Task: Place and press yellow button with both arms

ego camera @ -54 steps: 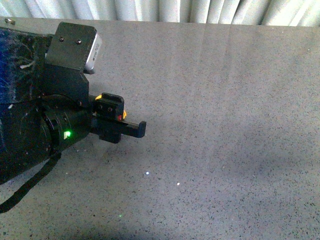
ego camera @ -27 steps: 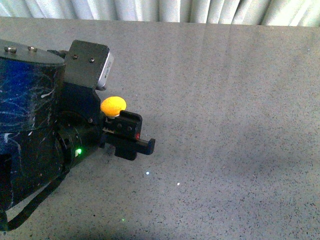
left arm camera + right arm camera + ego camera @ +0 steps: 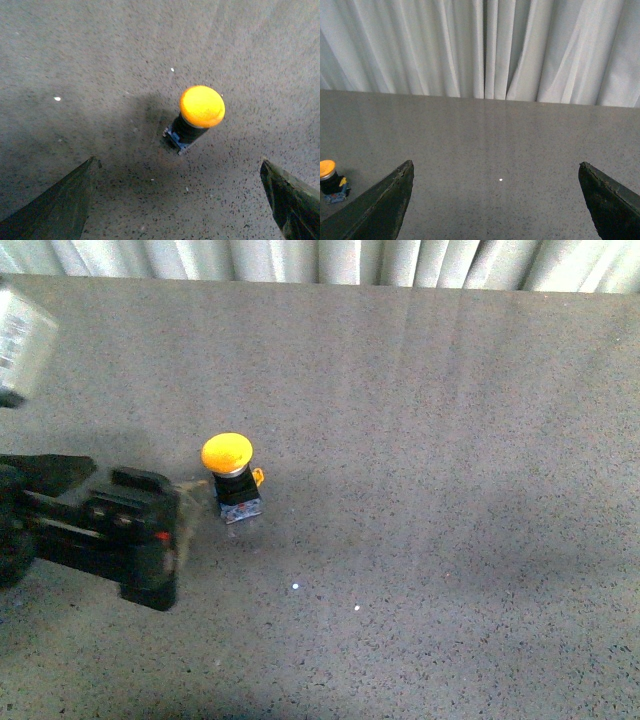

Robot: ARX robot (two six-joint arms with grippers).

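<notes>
— Well, from the front view we see the yellow button (image 3: 232, 478) standing upright on the worktop (image 3: 450, 490), cap up, with nothing touching it. Our left arm (image 3: 100, 532) sits near it, off to one side, but it is blurred there.

— So we cannot read the fingers from that view. And our right arm?

— Not in that view at all. The left wrist view settles the first: our left fingers (image 3: 57, 207) are spread wide and hold nothing. The button stands ahead of their tips, roughly midway between them, apart from both.

— Then we judge the placing done and the pressing not yet begun. The right wrist view?

— Our right fingers (image 3: 377, 205) are spread wide too, empty. The button lies outside their gap, beyond the outer edge of one finger, well apart from the other. A pale curtain (image 3: 485, 50) hangs past the worktop's far edge.

— What worries us?

— The base looks narrow under a tall body and a domed cap. If we come down off-centre, or at a slant, we could tip it over or skid it across the worktop instead of pressing it.

— And with fingers this wide, a straight descent could straddle the cap and touch nothing.

— Also our left fingers are close; a sideways sweep could knock it.
</notes>
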